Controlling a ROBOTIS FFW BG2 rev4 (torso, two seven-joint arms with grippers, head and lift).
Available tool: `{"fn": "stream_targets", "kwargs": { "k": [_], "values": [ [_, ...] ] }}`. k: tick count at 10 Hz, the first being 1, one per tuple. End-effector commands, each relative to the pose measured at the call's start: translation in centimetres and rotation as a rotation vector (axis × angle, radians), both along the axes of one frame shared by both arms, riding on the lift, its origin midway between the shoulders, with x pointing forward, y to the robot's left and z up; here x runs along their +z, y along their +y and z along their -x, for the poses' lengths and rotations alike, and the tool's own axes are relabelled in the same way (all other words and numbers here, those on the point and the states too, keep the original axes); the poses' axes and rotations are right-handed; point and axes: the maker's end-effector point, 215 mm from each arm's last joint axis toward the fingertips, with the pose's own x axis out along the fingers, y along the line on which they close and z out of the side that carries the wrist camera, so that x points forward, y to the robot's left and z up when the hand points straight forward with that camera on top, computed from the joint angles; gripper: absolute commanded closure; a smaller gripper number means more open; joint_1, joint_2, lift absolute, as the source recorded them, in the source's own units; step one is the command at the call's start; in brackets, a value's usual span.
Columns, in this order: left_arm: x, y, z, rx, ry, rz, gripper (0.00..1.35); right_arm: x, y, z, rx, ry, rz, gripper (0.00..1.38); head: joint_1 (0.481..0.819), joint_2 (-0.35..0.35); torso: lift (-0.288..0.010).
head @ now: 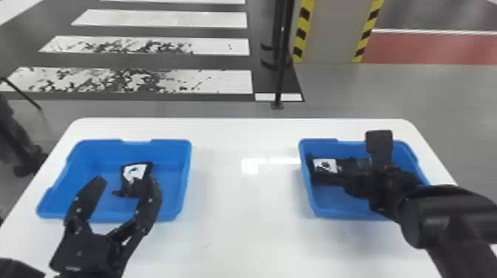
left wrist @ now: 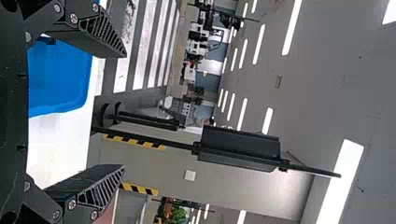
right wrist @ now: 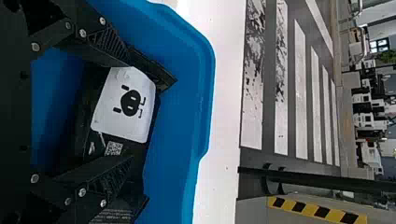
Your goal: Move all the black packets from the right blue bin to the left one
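Note:
In the head view, my left gripper [head: 122, 181] hangs open over the left blue bin [head: 111, 218], where a black packet [head: 134, 172] with a white label shows beside one finger. That gripper [left wrist: 125, 112] has nothing between its spread fingers in the left wrist view. My right gripper [head: 361, 162] is low in the right blue bin [head: 321, 213], close to a labelled black packet [head: 325, 166]. In the right wrist view, the open right gripper [right wrist: 131, 111] has its fingers on either side of the packet's white label [right wrist: 125, 103]; other black packet edges [right wrist: 159, 74] show beside it.
Both bins stand on a white table [head: 236, 221], with a wide stretch of tabletop between them. A black pole [head: 280, 74] rises from the floor beyond the table, near a pillar [head: 331, 33] with yellow-black striped edges.

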Motion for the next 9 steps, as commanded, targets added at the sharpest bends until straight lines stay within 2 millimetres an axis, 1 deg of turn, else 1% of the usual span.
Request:
{"fn": "stream_targets", "kwargs": {
  "k": [1, 2, 3, 4, 5, 6, 7, 8, 9],
  "values": [
    [-0.1, 0.0, 0.0, -0.001, 0.004, 0.000, 0.20, -1.7, -0.1, 1.3, -0.007, 0.081, 0.002, 0.59, 0.695, -0.036, -0.140],
    [-0.2, 0.1, 0.0, 0.000, 0.006, -0.005, 0.20, -2.1, 0.1, 1.9, -0.011, 0.099, 0.003, 1.17, 0.695, -0.037, -0.140],
    [-0.4, 0.2, 0.1, 0.002, 0.011, -0.004, 0.20, -2.1, 1.3, 2.5, -0.010, 0.094, -0.052, 1.18, 0.695, -0.037, -0.140],
    [-0.5, 0.2, 0.0, 0.001, 0.013, -0.004, 0.20, -2.3, 1.9, 2.7, -0.013, 0.101, -0.081, 1.18, 0.695, -0.034, -0.140],
    [-0.5, 0.1, 0.0, -0.002, 0.013, -0.003, 0.20, -2.6, 1.9, 2.9, -0.014, 0.108, -0.087, 1.20, 0.695, -0.022, -0.140],
    [-0.6, 0.2, 0.1, 0.000, 0.016, -0.004, 0.20, -2.5, 1.7, 3.0, -0.025, 0.100, -0.103, 1.21, 0.695, -0.013, -0.140],
    [-0.4, 0.2, 0.0, 0.000, 0.008, -0.006, 0.20, -1.5, 1.7, 2.9, -0.040, 0.059, -0.140, 1.21, 0.695, -0.013, -0.140],
    [0.1, 0.2, 0.1, 0.003, -0.011, -0.004, 0.20, 0.6, 1.2, 2.9, -0.055, 0.001, -0.156, 1.21, 0.695, -0.015, -0.140],
    [0.9, 0.3, 0.2, 0.009, -0.037, -0.004, 0.20, 3.7, 1.3, 3.1, -0.054, -0.068, -0.184, 1.21, 0.695, -0.015, -0.140]
  ]
}}
